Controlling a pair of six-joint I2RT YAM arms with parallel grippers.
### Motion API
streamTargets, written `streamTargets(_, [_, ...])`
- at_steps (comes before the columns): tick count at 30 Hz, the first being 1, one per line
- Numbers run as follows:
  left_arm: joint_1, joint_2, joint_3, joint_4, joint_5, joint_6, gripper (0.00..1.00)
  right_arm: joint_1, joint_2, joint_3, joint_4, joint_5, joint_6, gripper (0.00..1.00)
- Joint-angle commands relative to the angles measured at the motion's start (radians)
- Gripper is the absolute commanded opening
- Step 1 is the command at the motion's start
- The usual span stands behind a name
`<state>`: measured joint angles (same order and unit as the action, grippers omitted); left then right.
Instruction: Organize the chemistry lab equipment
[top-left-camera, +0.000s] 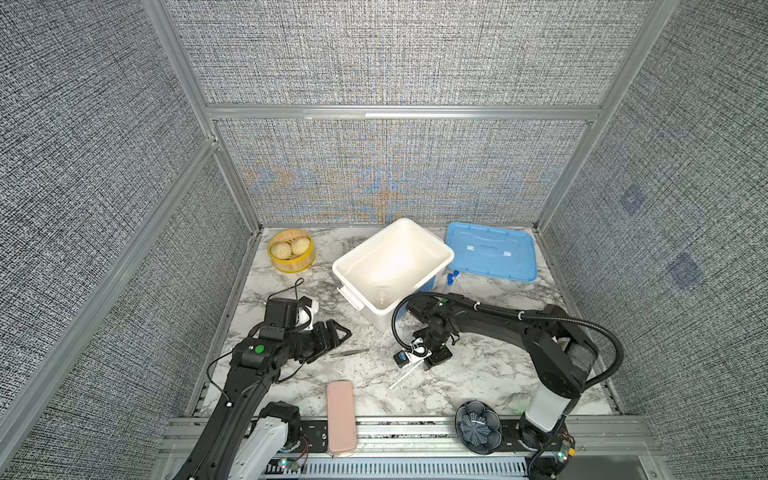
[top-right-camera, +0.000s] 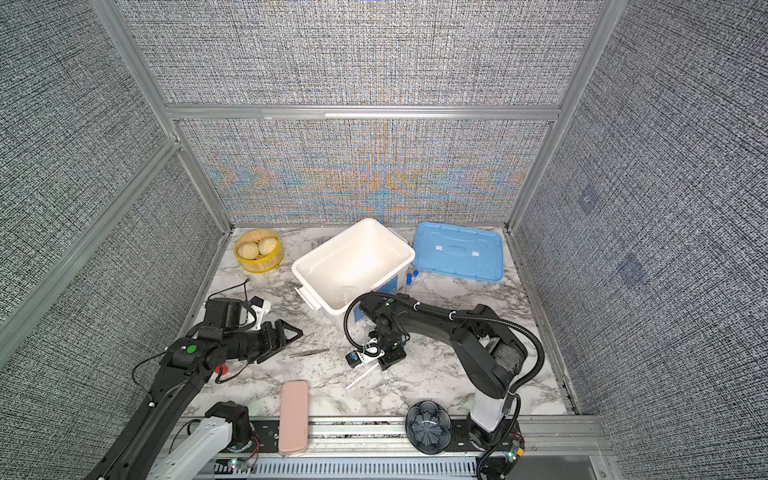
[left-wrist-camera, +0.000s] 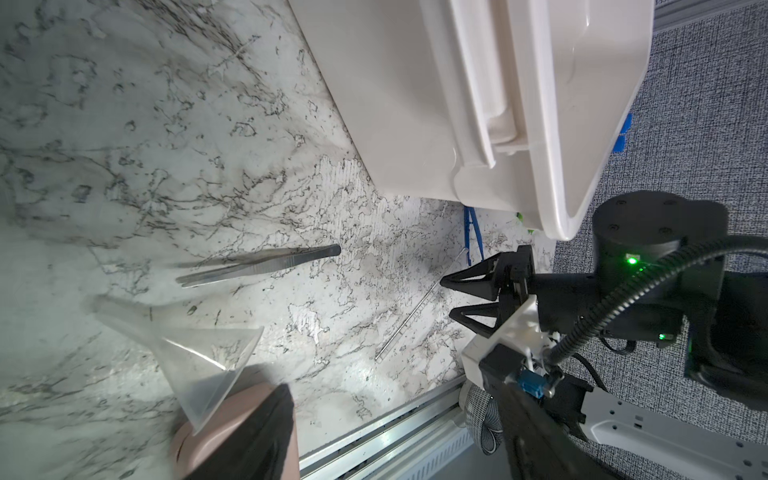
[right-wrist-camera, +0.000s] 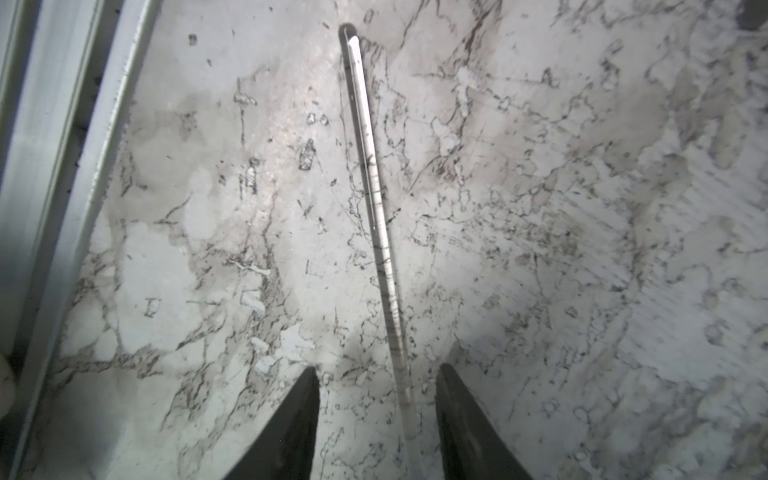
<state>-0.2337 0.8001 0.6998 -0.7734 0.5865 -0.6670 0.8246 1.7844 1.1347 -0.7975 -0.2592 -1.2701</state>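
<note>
Closure of the right gripper (right-wrist-camera: 378, 368), its fingers released and astride the thin glass rod (right-wrist-camera: 376, 199) lying flat on the marble table (right-wrist-camera: 582, 249), appeared to need centring and full descent, lest the rod roll free

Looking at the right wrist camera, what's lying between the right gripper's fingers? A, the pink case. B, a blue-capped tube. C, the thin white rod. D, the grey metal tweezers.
C: the thin white rod lies on the marble table between the spread fingers of the right gripper, not clamped.
</note>
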Motion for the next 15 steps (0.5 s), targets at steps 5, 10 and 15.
streamTargets(5, [-0.043, 0.024, -0.006, 0.077, -0.011, -0.032, 0.79, 0.027, 0.078, 0.01, -0.027, 0.108, -0.002, 0.35])
streamTargets(10, [-0.069, 0.056, -0.023, 0.114, -0.008, -0.068, 0.79, 0.07, 0.118, -0.014, -0.003, 0.19, 0.044, 0.24])
streamTargets(15, [-0.085, 0.068, -0.066, 0.174, -0.008, -0.108, 0.79, 0.116, 0.118, -0.042, 0.039, 0.266, 0.066, 0.09])
